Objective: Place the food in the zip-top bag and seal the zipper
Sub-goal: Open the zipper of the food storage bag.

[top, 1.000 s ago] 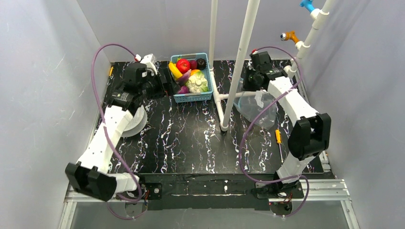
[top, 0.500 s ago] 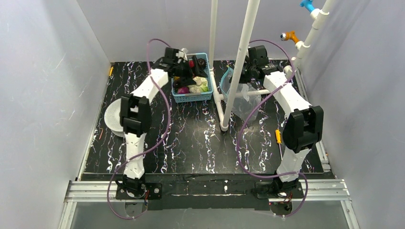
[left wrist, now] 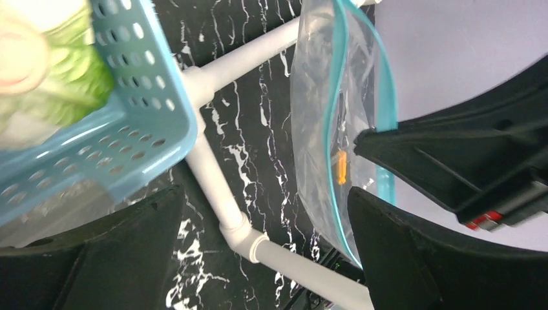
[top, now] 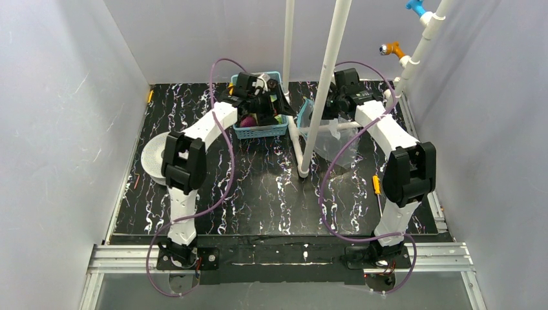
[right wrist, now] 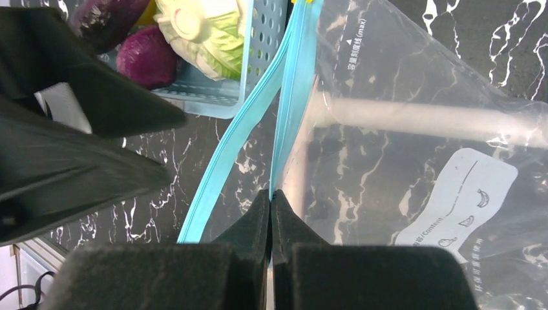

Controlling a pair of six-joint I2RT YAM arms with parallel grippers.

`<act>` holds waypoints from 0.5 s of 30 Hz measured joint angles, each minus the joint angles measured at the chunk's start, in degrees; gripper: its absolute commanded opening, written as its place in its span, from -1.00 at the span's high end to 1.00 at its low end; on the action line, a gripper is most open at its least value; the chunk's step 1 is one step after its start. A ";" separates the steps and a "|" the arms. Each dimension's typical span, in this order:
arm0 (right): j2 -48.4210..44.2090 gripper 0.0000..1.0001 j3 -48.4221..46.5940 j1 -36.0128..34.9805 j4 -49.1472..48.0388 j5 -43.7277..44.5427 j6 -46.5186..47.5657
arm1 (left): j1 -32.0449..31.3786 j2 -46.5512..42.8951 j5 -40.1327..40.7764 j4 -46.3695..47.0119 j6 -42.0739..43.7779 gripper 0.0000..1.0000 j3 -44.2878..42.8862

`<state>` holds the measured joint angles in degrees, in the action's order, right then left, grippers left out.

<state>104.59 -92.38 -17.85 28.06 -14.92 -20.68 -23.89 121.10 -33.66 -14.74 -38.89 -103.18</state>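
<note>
Our right pincer is pressed tight on one lip of the zip-top bag, nipping it right at the zipper. The other teal strand sags away from our fingers, so the mouth gapes only as a narrow slit turned toward the light-blue basket. Through the clear plastic we see a white pipe lying on the dark marbled table, and nothing of the food appears to be inside the pouch. Our left pincer has its fingers wide apart with nothing between them, and it hangs just past the basket's corner, facing the bag's opening. The food we can make out sits in the basket: a purple eggplant piece lies against the cabbage. From above, the left wrist covers the rest, so we cannot tell where the banana or apple lie. We judge that we are at the very start, readying the bag, with no piece loaded and the zipper unsealed. Next we likely need the left pincer either to catch the slack lip and spread the mouth or to dip into the basket for a piece. Either way the floppy mouth must be held wider, and the pipe frame between basket and bag must be avoided
</note>
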 measured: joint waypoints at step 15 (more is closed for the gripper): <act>-2.47 0.97 3.53 0.00 -1.80 -1.06 2.72 | -3.76 -5.16 4.33 5.54 -4.11 -0.28 4.81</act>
<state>102.12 -88.85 -17.84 26.26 -15.98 -17.96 -27.65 115.94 -29.33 -9.20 -43.00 -98.36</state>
